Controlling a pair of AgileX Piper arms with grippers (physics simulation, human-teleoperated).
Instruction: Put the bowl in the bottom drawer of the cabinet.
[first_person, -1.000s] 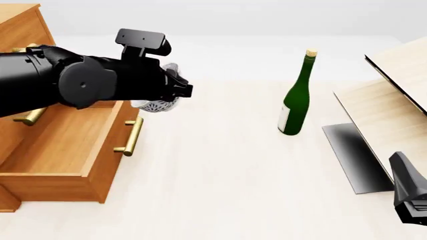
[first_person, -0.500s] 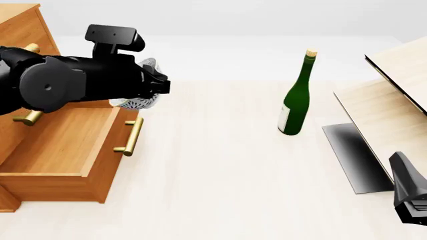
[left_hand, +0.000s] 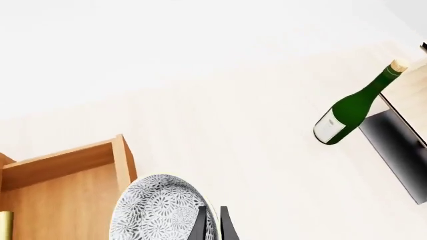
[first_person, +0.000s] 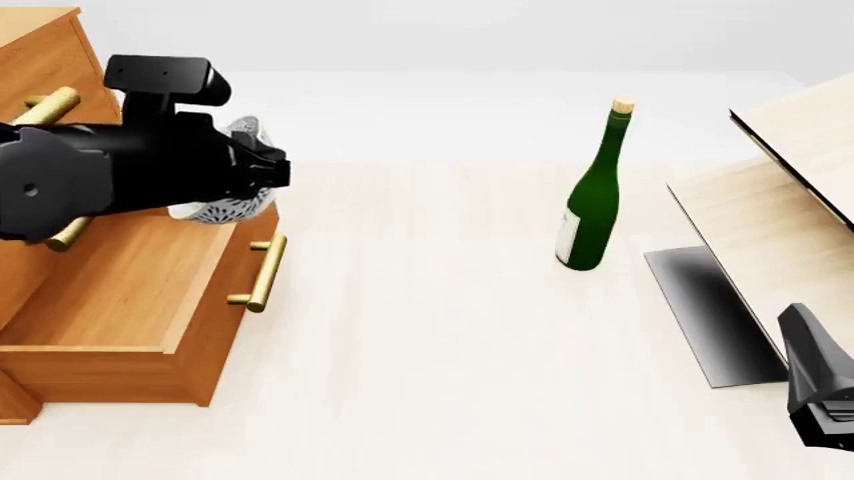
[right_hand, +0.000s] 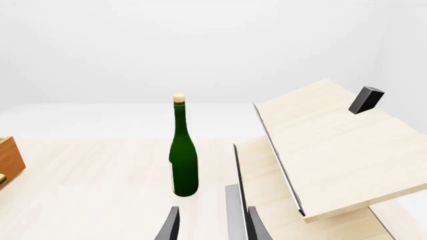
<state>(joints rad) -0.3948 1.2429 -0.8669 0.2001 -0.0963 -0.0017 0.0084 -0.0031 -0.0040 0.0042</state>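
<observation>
The speckled white bowl (left_hand: 159, 210) hangs tilted from my left gripper (left_hand: 213, 227), which is shut on its rim. In the front view the bowl (first_person: 222, 210) shows just under the black left arm, above the back right corner of the bottom drawer (first_person: 114, 285). That drawer is pulled out of the orange-brown cabinet (first_person: 40, 50) and its inside is bare wood; its brass handle (first_person: 262, 272) faces right. My right gripper (right_hand: 212, 227) is open and holds nothing, low at the front right, far from the bowl.
A green bottle (first_person: 590, 195) with a cork stands upright mid-table. A pale wood-and-black unit (first_person: 787, 200) fills the right side, with a black panel (first_person: 707, 310) lying on the table. The right arm's body (first_person: 817, 390) sits beside it.
My left arm has carried the bowl leftward, from just right of the drawer front to above the drawer's back right corner. The right arm has not moved.
</observation>
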